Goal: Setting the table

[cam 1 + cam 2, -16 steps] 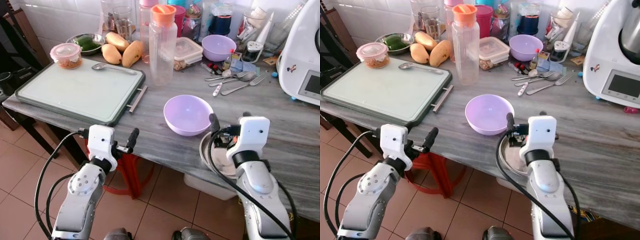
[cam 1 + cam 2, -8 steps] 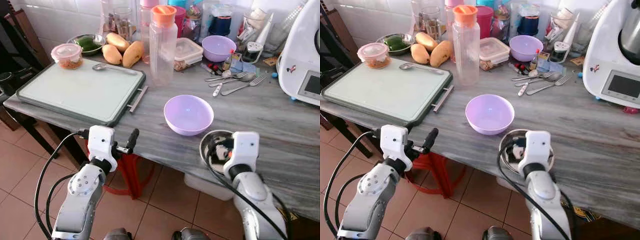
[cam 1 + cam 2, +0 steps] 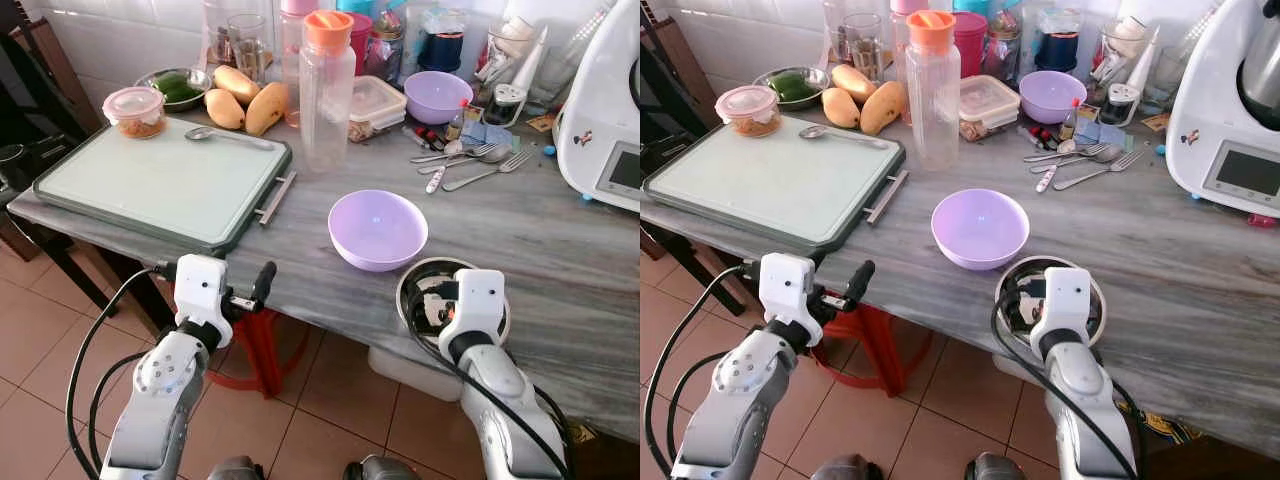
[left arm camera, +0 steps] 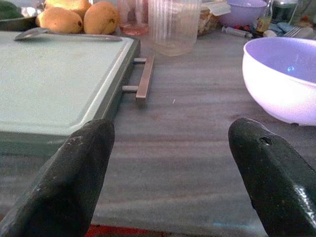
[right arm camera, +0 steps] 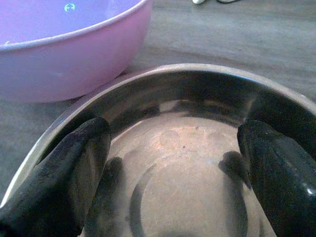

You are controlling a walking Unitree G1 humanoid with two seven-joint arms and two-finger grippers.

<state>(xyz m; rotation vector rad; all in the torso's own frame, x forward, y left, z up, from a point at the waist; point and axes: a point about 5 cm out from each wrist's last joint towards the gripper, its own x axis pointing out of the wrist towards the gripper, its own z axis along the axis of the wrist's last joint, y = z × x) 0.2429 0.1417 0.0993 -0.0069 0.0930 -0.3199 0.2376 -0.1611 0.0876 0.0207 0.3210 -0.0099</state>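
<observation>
Grey marble-look table (image 3: 560, 240) runs across the scene, tiled floor below and a white tiled wall behind. Right at the near edge sits the steel bowl (image 5: 197, 94), and the right gripper (image 5: 173, 163) is over it, both black fingers (image 5: 64, 168) spread wide and reaching down inside the rim, one toward each inner wall, with the shiny bottom showing between them. They hold nothing; whether the tips touch the metal, hard to call. From the head views the right wrist covers much of that bowl, with most of its rim and part of its inside showing around it.

Just beside the steel bowl, touching or nearly so, sits the lilac bowl (image 3: 377, 228), upright and empty, a little further in from the edge.

Over on the left, the left gripper (image 4: 170, 173) hangs off the table's front edge at tabletop height, fingers parted wide, gripping nothing, pointing in across the surface. Ahead of it lies the big pale cutting board (image 3: 160, 180) in its dark frame with a metal handle (image 4: 144, 79) on the side. A spoon (image 3: 225, 135) rests on the board's far edge.

Further back: a tall clear bottle (image 3: 326, 90) with an orange cap, mangoes (image 3: 245, 100), a lidded tub (image 3: 133, 110), a second lilac bowl (image 3: 436, 95), loose cutlery (image 3: 470, 165), and a white kitchen machine (image 3: 605, 110) at far right.
</observation>
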